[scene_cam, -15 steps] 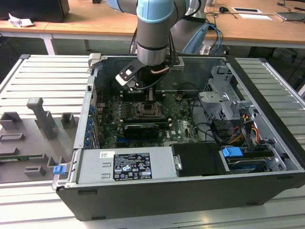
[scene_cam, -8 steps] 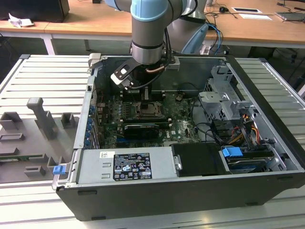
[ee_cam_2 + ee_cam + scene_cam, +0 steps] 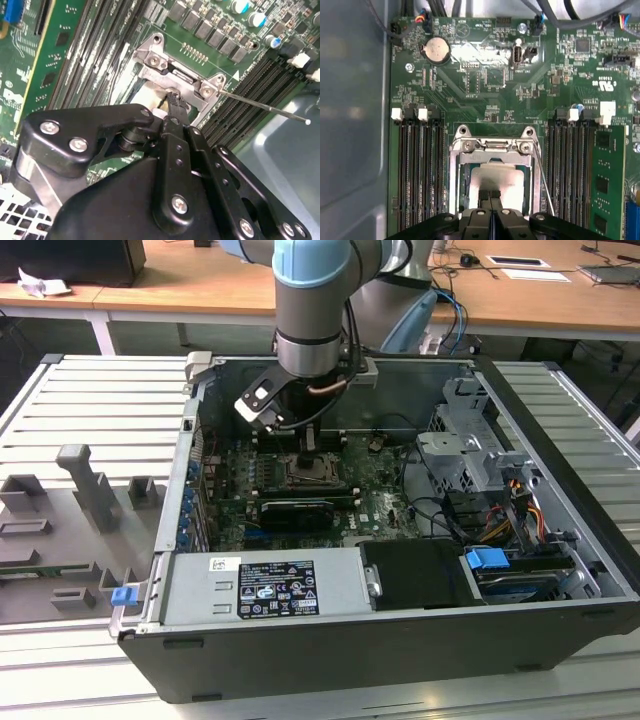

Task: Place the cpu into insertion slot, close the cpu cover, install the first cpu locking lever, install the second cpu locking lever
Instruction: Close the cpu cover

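My gripper (image 3: 310, 447) hangs inside the open computer case, straight over the insertion slot (image 3: 314, 473) on the green board. In the first wrist view the gripper (image 3: 490, 196) is shut, its fingertips pressed together and low over the cpu (image 3: 504, 176), whose pale metal top shows through the cutout of the cpu cover (image 3: 470, 159). The cover lies flat over the insertion slot (image 3: 455, 192). In the second wrist view the gripper (image 3: 174, 101) sits at the cover's edge (image 3: 167, 80). A thin locking lever (image 3: 265, 106) sticks out free from the socket's corner.
Long black memory slots (image 3: 420, 170) flank the socket, with a green memory stick (image 3: 610, 185) on one side. A coin battery (image 3: 435, 49) sits further along the board. The case holds a drive cage (image 3: 470, 455) and a power supply (image 3: 265, 585). Grey fixtures (image 3: 90, 490) stand outside.
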Controlling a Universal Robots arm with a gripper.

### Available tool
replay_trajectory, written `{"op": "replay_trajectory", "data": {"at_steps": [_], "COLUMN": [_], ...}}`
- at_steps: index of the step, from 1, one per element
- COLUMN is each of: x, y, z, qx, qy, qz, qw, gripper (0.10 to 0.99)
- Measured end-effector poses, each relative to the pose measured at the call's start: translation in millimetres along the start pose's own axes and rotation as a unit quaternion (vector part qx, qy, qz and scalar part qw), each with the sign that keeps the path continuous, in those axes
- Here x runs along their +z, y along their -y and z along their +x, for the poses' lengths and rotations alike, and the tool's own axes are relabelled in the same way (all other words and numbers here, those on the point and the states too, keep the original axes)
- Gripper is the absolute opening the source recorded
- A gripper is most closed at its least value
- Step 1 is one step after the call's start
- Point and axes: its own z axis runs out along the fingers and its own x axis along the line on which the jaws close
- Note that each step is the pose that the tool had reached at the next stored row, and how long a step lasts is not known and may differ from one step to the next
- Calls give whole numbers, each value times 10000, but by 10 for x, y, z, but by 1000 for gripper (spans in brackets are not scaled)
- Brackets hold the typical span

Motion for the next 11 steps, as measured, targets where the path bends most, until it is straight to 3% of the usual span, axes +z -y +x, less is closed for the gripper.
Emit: {"op": "replay_trajectory", "data": {"at_steps": [4, 11], "x": [-116, -120], "y": [-3, -94], "z": [-2, -5], "qx": [-2, -1], "qy": [11, 9], "qz": [11, 101], "qw": [10000, 9999], "gripper": [106, 106]}}
